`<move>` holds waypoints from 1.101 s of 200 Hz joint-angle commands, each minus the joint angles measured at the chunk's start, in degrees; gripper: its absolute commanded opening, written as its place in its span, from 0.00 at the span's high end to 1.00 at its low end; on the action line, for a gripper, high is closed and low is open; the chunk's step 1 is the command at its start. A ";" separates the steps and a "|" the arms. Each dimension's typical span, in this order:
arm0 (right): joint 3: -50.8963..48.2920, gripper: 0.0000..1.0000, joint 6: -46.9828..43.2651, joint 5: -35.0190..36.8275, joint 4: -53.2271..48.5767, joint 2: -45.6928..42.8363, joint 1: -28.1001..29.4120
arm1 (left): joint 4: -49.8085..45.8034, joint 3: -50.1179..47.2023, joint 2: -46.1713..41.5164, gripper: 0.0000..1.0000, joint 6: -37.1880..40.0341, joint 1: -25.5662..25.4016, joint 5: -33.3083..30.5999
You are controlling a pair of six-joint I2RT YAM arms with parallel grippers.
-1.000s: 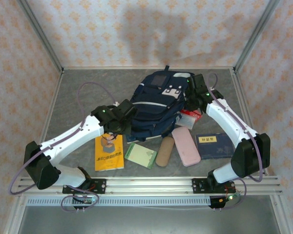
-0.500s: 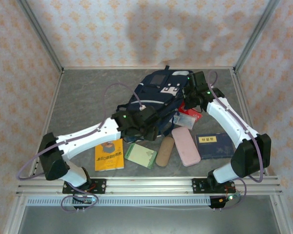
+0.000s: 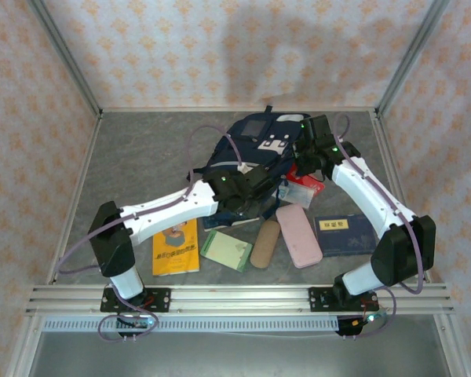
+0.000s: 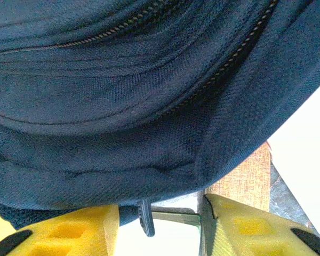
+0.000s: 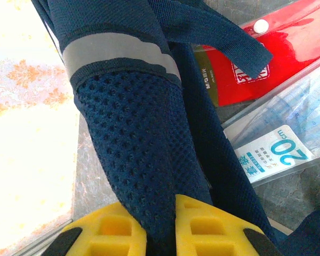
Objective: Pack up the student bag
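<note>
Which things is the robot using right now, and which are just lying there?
In the job: student bag, right hand shut on its strap, left hand open at its zip.
Just lying there: yellow book, green notebook, tan case, pink case, blue book, red pouch, clear ruler pouch.

One student bag (image 3: 247,153); three books (image 3: 176,246) (yellow, green (image 3: 227,250), navy (image 3: 344,233)); two cases (image 3: 264,243) (tan, pink (image 3: 298,235)); one red pouch (image 3: 308,187); one clear ruler pouch.

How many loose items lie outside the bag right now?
At least 7, near the bag: yellow book, green notepad, tan case, pink case, navy book, a red pouch and a clear ruler pouch against its right side. More may be hidden under the bag.
</note>
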 commanded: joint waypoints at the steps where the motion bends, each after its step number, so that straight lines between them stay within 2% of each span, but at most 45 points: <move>1: 2.23 1.00 1.48 -0.22 0.68 -0.41 0.43 | -2.92 1.74 1.03 0.59 0.29 -0.11 -3.55; 31: 1.94 1.00 1.84 -0.29 0.86 -0.65 0.38 | -3.08 1.25 1.61 0.64 -0.54 -0.05 -5.40; 58: 1.80 1.00 2.36 -0.42 0.97 -0.81 0.38 | -2.30 -0.09 1.58 0.74 -1.70 -0.03 -7.55; 99: 2.11 1.00 2.81 -0.38 1.04 -0.78 0.43 | -1.86 -1.53 2.20 0.75 -3.21 -0.06 -9.03; 152: 1.25 1.00 3.16 -0.19 1.07 -1.29 0.43 | 0.05 -3.06 2.36 0.76 -4.41 -0.04 -7.28; 192: 0.28 1.00 3.52 0.06 1.24 -2.16 0.38 | 0.88 -3.99 2.70 0.88 -4.98 -0.02 -6.67; 214: 0.03 1.00 3.39 0.44 1.23 -2.50 0.38 | 1.08 -4.58 2.71 1.00 -4.82 -0.08 -6.55; 220: 0.09 1.00 3.26 0.67 1.15 -2.65 0.38 | 0.98 -4.65 2.47 1.00 -4.82 0.01 -6.90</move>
